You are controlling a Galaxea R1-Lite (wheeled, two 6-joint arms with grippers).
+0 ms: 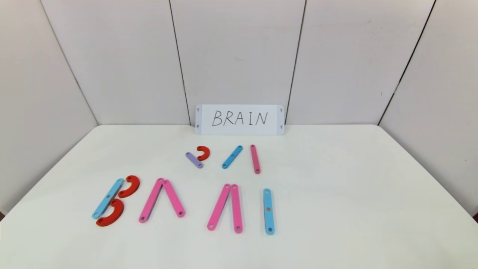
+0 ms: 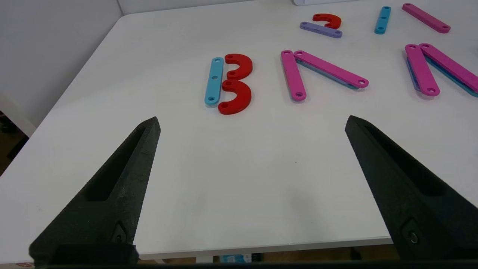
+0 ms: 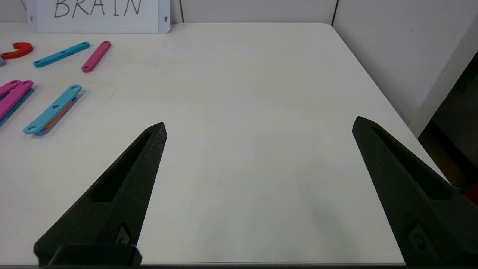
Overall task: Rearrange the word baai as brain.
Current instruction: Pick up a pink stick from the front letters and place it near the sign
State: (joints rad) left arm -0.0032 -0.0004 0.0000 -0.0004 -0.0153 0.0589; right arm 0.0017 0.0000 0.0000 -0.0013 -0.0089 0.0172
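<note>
Both-handed and idle, left gripper (image 2: 252, 119) spread wide over bare white table (image 2: 231, 179), right gripper (image 3: 259, 125) likewise wide and empty, flat plastic strip-and-curve letters spelling baai (image 1: 175, 201) mid-table, white card (image 1: 239, 119) behind them handwritten BRAIN.

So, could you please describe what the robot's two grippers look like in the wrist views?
The left gripper and the right gripper look alike: each has two matte black, wedge-shaped fingers tapering to a point, with a long recessed slot along the inner face and a small screw near the base. No cables or markings show.
</note>
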